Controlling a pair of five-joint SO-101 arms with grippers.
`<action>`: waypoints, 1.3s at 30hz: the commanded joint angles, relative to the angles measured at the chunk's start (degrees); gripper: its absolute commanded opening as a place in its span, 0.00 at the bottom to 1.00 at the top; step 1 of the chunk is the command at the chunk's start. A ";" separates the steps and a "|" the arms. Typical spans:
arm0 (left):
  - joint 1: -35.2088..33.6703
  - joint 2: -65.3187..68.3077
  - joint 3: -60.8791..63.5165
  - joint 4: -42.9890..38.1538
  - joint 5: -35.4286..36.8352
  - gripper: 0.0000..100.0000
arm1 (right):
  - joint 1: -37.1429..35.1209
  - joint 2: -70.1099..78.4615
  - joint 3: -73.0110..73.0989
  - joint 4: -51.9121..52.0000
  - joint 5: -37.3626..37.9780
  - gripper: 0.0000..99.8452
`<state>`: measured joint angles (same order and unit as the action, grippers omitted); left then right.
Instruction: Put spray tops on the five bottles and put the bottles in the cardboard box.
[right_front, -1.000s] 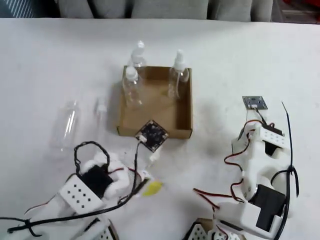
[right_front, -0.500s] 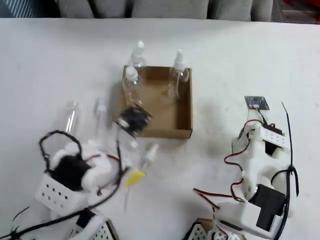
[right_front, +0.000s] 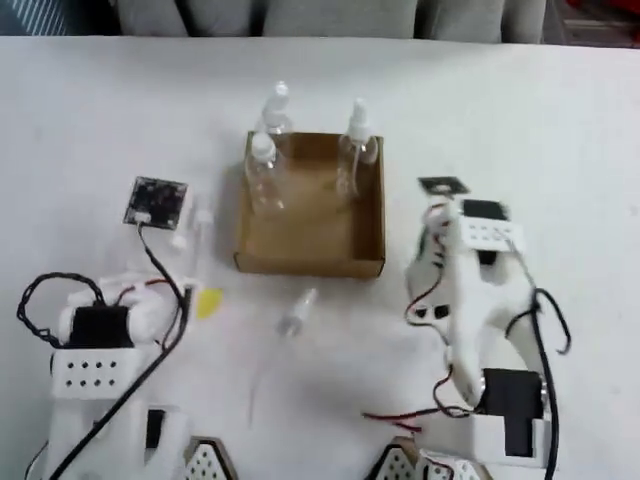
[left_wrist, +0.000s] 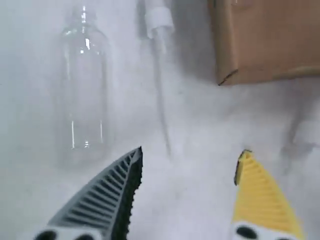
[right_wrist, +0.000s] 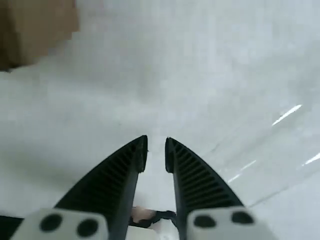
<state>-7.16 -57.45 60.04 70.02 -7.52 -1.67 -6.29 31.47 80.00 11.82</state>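
The left arm has swung away from the front of the cardboard box (right_front: 310, 262) and out to the side. Its left tool (left_wrist: 190, 151) now hangs released over the worktop (right_front: 520, 100), with the black and yellow fingers wide apart. The uncapped bottle (left_wrist: 84, 85) lies just ahead of the black finger, and a spray top (left_wrist: 159, 20) with its long tube lies ahead of the gap. A second spray top (right_front: 298, 310) lies off the yellow finger's side, near the box front. The right arm has come forward beside the box, and its right tool (right_wrist: 155, 142) is all but clenched on nothing. This looks like a fresh approach to the lying bottle (capped bottles (right_front: 357, 150) stand in the box, the third bottle (right_front: 277, 105) in its back left corner).

From above, the left arm's camera board (right_front: 155, 200) covers most of the lying bottle. The left wrist view cuts the box to one corner. Ahead of the right tool, pale streaks on the worktop are too faint to identify.
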 joint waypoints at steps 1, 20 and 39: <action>-3.38 -0.48 1.67 -6.07 -0.44 0.29 | -7.69 -2.59 -2.20 1.19 -3.25 0.04; -3.38 -0.48 5.89 -11.60 -0.70 0.29 | -41.27 -5.14 4.13 -21.76 -26.11 0.16; -3.21 -0.48 6.07 -11.60 -0.70 0.29 | -41.36 5.93 4.04 -27.65 -26.81 0.16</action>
<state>-10.07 -57.45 66.37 60.09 -7.52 -42.02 -0.22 36.13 52.75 -17.54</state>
